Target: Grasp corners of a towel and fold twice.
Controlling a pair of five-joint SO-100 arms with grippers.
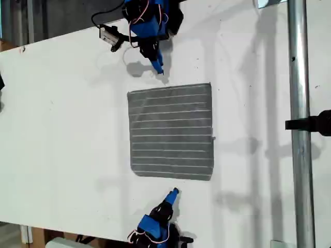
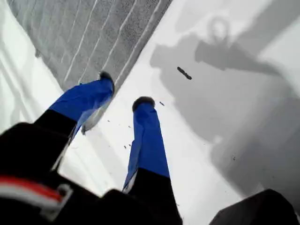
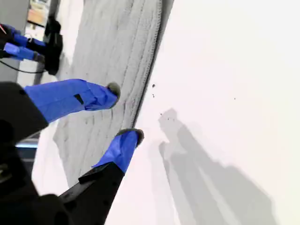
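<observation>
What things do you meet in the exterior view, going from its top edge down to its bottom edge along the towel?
An arm's gripper → towel → the other arm's gripper, all over the white table.

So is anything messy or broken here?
Nothing stands out. The striped towel lies flat and unfolded on the white table, its edges straight. A few tiny dark specks dot the table beside it.
</observation>
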